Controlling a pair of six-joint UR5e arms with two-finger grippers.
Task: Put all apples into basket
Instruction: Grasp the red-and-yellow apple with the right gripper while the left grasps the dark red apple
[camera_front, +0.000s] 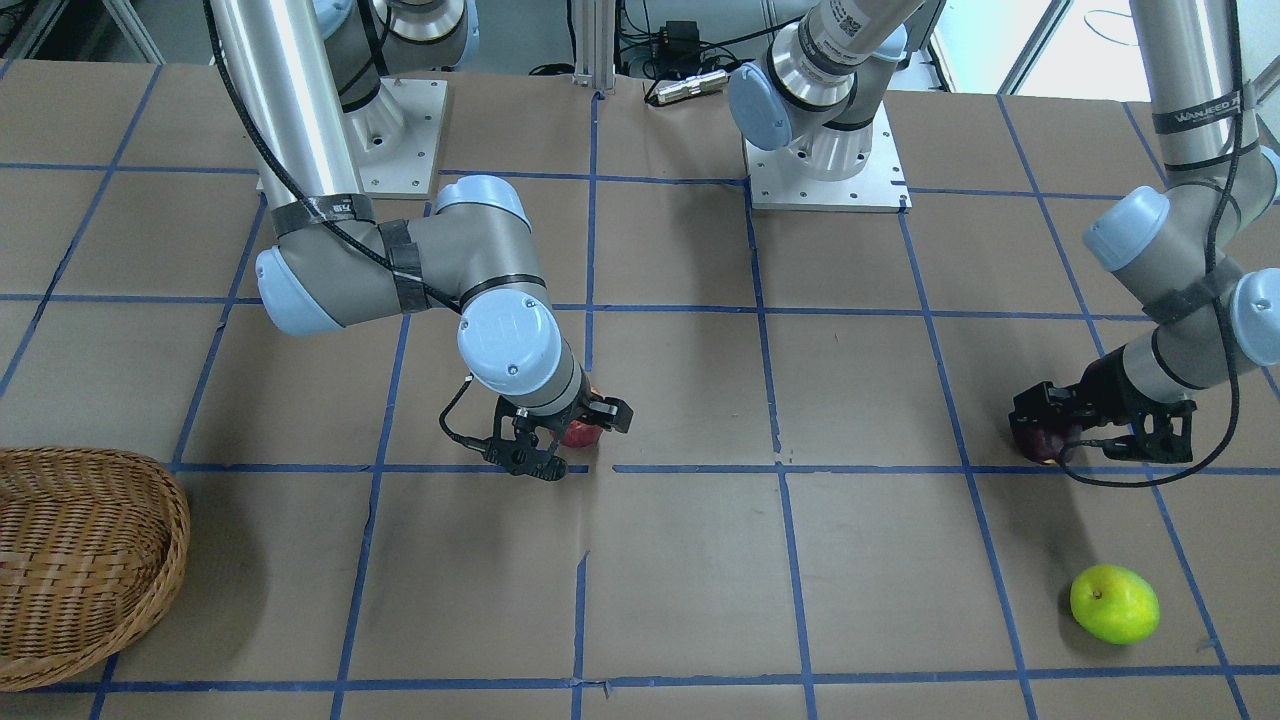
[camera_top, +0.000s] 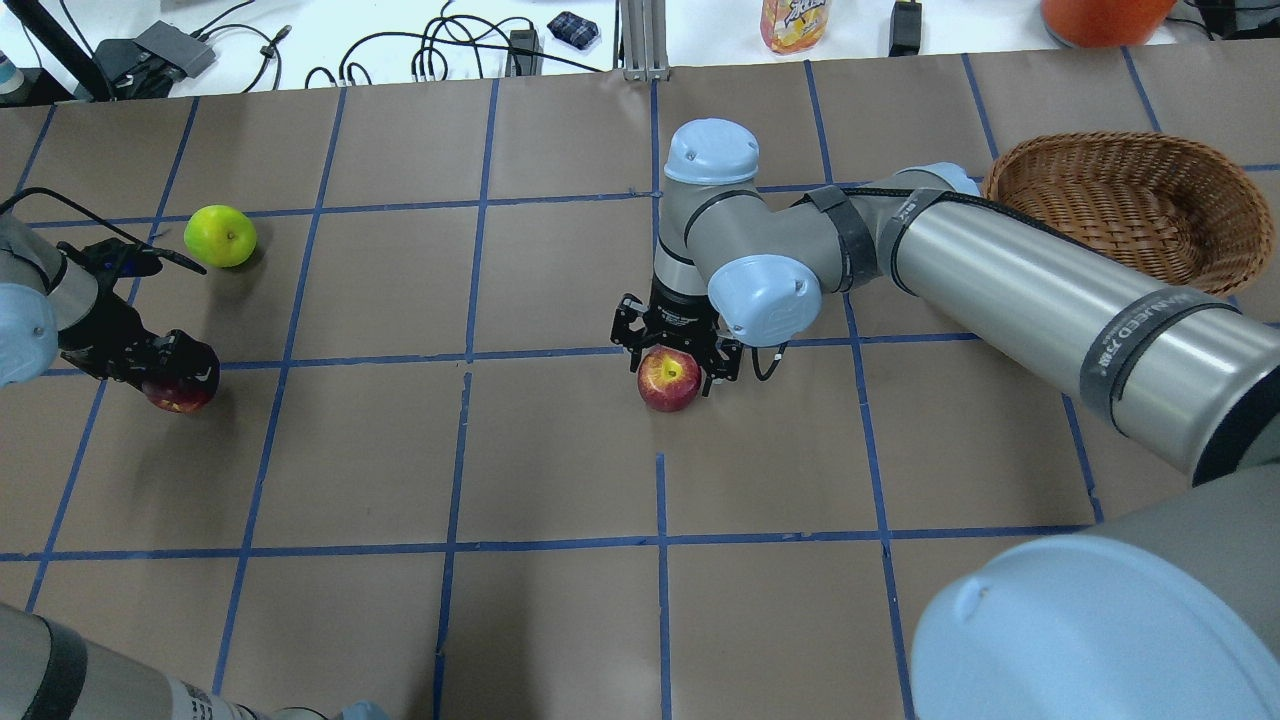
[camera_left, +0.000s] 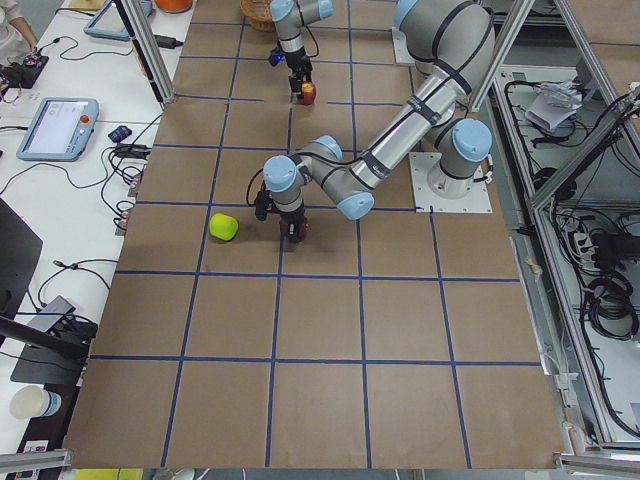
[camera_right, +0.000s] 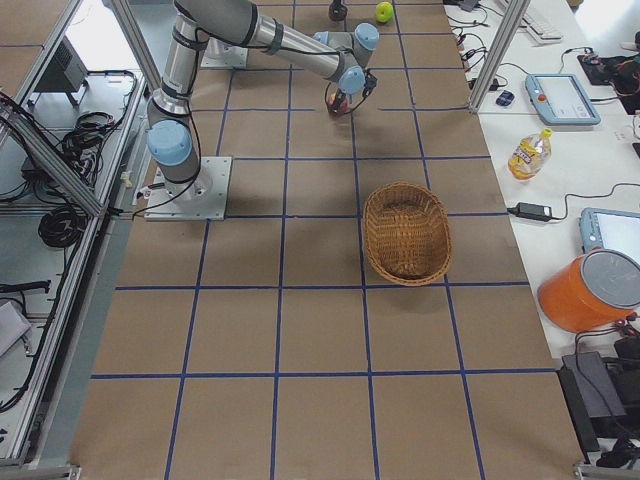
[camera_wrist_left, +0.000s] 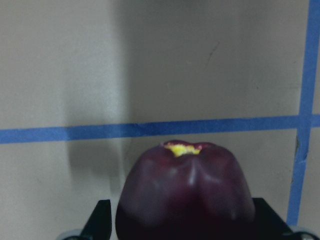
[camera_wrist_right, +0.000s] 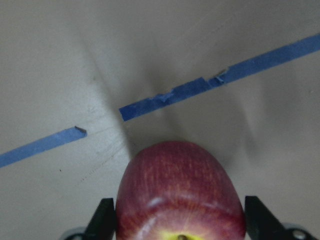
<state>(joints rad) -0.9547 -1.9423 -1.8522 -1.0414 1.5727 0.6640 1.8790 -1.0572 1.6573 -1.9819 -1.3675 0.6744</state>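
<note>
Brown table (camera_top: 560, 450), left claw (camera_top: 183, 382) clamped on maroon apple (camera_wrist_left: 185, 195), right claw (camera_top: 673, 372) closing on red apple (camera_top: 668, 385).

Overhead and front views opposed over table (camera_front: 690, 560), end views, wrist close-ups

Bright, even light for you; wrist views run soft.
Shadows are faint; white blows out along the overhead view's top edge; the maroon apple (camera_wrist_left: 185, 195) looks dark and blurred, the red apple (camera_wrist_right: 180, 185) soft at lower centre.
</note>
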